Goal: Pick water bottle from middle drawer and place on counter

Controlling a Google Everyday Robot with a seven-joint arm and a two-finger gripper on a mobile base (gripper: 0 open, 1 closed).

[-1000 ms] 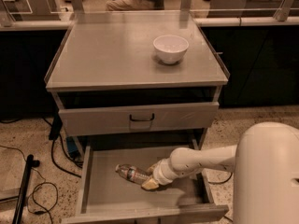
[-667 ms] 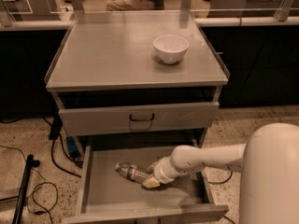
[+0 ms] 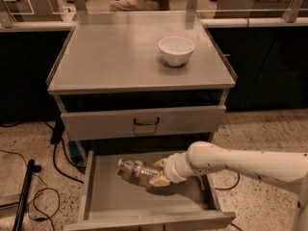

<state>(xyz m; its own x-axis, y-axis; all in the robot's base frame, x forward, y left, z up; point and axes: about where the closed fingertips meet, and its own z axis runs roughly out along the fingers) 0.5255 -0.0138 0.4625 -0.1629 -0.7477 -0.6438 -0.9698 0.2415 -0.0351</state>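
The water bottle [image 3: 136, 168] is a clear ribbed bottle with a white cap pointing left. It hangs tilted just above the floor of the open middle drawer [image 3: 120, 201]. My gripper [image 3: 159, 172] reaches in from the right, inside the drawer. Its yellowish fingers [image 3: 159, 180] are shut on the bottle's base end. The white arm [image 3: 240, 161] runs off to the right. The grey counter [image 3: 115, 57] lies above, with a white bowl [image 3: 176, 49] standing at its right.
A shut drawer front with a black loop handle [image 3: 146, 122] sits between the counter and the open drawer. Black cables and a stand [image 3: 26, 186] lie on the speckled floor at the left. A dark bench [image 3: 250, 20] runs behind the cabinet.
The bottle has risen off the drawer floor in my gripper, its cap end now higher. The arm has lifted a little and shifted slightly right.
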